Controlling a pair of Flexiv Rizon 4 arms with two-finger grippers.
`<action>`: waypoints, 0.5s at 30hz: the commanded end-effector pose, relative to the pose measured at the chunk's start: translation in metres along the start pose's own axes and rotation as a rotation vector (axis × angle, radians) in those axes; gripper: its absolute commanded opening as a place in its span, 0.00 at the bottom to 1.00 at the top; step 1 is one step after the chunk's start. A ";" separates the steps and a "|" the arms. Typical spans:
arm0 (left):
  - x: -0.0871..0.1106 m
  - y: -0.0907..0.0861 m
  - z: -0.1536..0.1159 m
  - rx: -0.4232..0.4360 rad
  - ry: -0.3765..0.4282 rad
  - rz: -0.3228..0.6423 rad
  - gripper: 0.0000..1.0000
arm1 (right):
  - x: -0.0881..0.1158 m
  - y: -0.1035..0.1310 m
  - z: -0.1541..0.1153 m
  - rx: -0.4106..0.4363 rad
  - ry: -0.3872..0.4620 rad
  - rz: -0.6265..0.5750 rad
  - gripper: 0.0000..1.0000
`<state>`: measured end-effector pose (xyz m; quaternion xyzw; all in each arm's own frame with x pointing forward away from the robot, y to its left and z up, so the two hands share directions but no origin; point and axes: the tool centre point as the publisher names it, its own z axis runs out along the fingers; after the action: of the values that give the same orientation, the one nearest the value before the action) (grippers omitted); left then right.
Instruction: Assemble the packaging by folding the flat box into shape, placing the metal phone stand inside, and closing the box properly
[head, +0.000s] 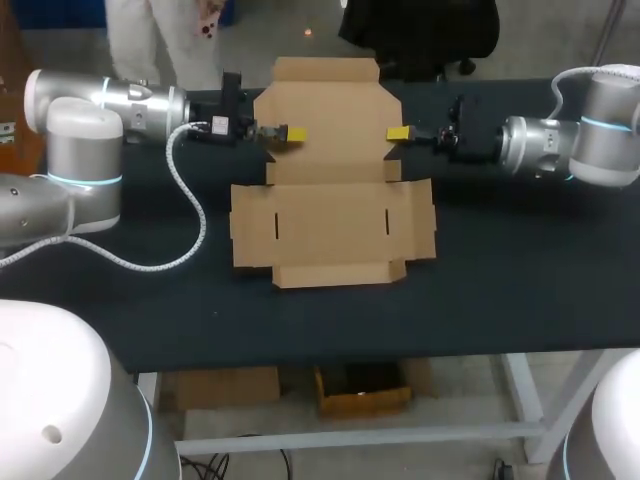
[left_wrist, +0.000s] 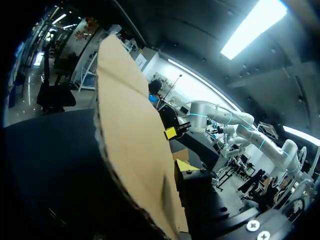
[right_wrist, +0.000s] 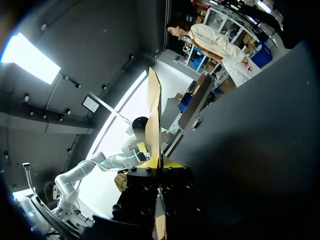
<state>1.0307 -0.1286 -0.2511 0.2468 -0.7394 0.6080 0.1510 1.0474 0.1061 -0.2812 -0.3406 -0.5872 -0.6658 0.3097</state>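
flat box (head: 330, 215): on the table (head: 520, 290), at its middle, between the two arms.
left gripper (head: 283, 133): at the box's far left edge, card between its fingers.
right gripper (head: 398, 133): at the far right edge, card between its fingers, opposite the left one.

This is a robotics lab workstation. 2 grey-and-white robot arms, the left arm (head: 85, 150) and the right arm (head: 590, 130), reach in from opposite sides over a black-covered tabletop (head: 500, 260) on a white metal frame. A white coiled cable (head: 190, 205) trails from the left arm across the tabletop.
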 end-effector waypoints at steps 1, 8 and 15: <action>-0.001 0.001 0.001 0.000 0.006 0.000 0.22 | -0.003 0.001 -0.001 0.001 0.014 -0.004 0.00; 0.000 0.000 0.002 0.000 0.006 0.003 0.05 | -0.001 0.001 -0.001 0.000 0.018 -0.009 0.00; 0.001 0.001 0.003 0.001 0.012 0.006 0.00 | 0.000 0.001 -0.001 -0.002 0.025 -0.013 0.00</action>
<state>1.0287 -0.1305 -0.2502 0.2431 -0.7392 0.6094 0.1521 1.0459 0.1053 -0.2787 -0.3336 -0.5871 -0.6700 0.3083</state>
